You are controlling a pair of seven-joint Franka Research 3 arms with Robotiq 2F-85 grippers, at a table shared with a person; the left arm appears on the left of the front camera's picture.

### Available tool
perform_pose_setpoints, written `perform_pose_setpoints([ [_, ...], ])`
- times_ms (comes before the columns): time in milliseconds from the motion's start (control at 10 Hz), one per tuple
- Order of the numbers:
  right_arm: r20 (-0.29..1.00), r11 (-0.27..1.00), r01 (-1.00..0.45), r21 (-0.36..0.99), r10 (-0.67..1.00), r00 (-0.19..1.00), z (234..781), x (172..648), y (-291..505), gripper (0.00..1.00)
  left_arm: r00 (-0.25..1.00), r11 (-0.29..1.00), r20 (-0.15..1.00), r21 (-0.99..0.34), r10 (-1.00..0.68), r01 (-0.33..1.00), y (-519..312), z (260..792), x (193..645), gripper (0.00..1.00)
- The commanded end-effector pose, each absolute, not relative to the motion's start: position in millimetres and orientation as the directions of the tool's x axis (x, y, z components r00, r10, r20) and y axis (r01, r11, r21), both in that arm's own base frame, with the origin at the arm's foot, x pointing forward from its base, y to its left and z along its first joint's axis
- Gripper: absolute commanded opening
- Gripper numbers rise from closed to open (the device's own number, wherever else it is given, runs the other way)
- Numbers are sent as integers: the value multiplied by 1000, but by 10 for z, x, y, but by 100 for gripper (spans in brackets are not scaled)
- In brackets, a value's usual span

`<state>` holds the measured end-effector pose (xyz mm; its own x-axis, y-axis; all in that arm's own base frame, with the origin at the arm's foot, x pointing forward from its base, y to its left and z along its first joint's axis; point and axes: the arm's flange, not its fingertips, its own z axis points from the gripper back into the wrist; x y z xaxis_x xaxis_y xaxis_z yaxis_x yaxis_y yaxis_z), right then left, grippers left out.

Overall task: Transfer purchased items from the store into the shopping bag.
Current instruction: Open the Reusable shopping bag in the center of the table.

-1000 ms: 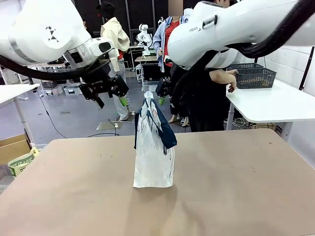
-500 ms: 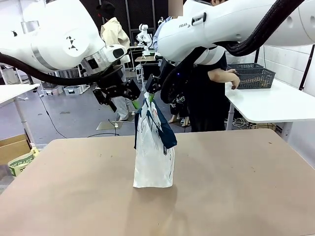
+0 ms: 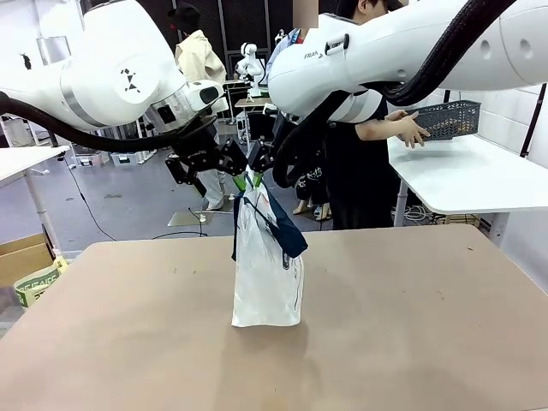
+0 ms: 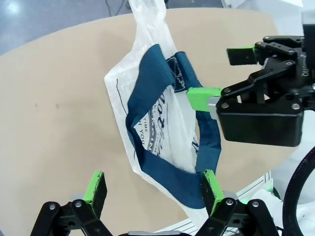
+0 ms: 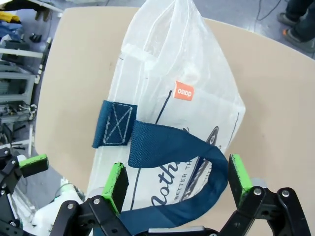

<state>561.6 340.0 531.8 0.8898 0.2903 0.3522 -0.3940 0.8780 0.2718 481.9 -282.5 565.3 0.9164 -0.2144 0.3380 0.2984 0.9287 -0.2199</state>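
The shopping bag (image 3: pixel 267 274) stands upright in the middle of the brown table, frosted white with navy handles drooping over its top. My left gripper (image 3: pixel 233 168) hangs open just left of the bag's top, and my right gripper (image 3: pixel 260 166) hangs open just right of it. In the left wrist view the left gripper (image 4: pixel 152 189) spans the bag (image 4: pixel 152 123) from above, with the right gripper (image 4: pixel 219 76) opposite. The right gripper (image 5: pixel 177 182) straddles a navy handle (image 5: pixel 167 147) without touching it. A person's hand (image 3: pixel 413 128) holds a grey basket (image 3: pixel 451 119) raised above a side table. The purchased items are hidden.
A white side table (image 3: pixel 479 180) stands at the far right behind the brown table (image 3: pixel 411 325). The person stands beyond the far edge, behind my right arm. Cardboard boxes (image 3: pixel 30 265) sit on the floor at the left.
Both grippers have closed in on the bag's top from either side, still open. The person has lifted the grey basket off the side table.
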Motion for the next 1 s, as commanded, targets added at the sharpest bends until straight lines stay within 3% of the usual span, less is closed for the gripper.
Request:
perform_pose_setpoints([
  [0, 333, 864, -405, 300, 303, 893, 5308, 5666, 3389, 100, 918, 925, 351, -254, -184, 283, -2837, 5676, 4799, 100],
  [500, 406, 868, -409, 282, 278, 870, 5529, 5606, 3339, 100, 914, 921, 348, -244, -208, 303, -2853, 5679, 4743, 100],
  [900, 393, 865, -420, 277, 297, 870, 5504, 5556, 3387, 100, 914, 918, 344, -246, -215, 309, -2884, 5667, 4743, 100],
])
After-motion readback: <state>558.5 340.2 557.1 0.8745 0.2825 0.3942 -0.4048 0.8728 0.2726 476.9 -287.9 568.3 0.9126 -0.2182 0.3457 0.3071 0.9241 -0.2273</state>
